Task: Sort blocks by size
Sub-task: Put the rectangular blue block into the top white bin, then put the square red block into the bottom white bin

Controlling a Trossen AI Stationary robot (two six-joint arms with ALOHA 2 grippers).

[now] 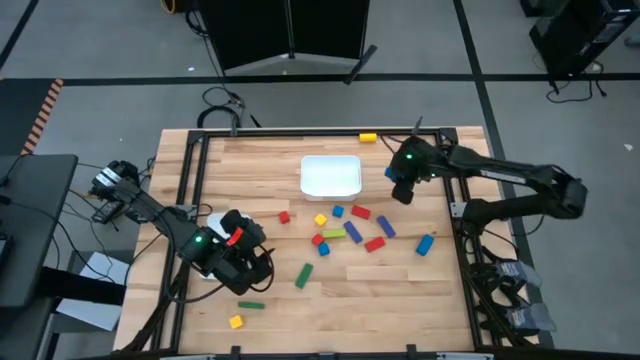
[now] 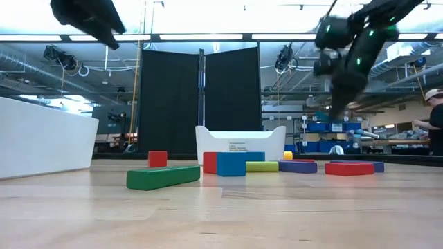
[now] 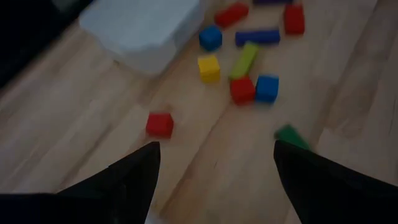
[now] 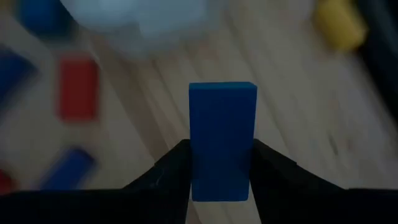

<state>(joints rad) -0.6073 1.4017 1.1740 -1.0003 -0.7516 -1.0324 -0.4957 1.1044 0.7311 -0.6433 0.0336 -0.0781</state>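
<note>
R gripper (image 4: 221, 177) clamped on blue bar (image 4: 222, 140), just beside tray (image 1: 331, 177) at its 3 o'clock.
Bar looks light, rigid, smooth-faced; may slip, so grip long flat sides near mid. L gripper (image 3: 214, 171) open, moving at 8 o'clock; other blocks (image 1: 350, 232) scattered mid-table.

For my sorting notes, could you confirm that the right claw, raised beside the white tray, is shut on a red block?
Not quite: the block is blue, not red. The right wrist view shows the right claw shut on a blue block; the high view places it raised beside the white tray.
</note>
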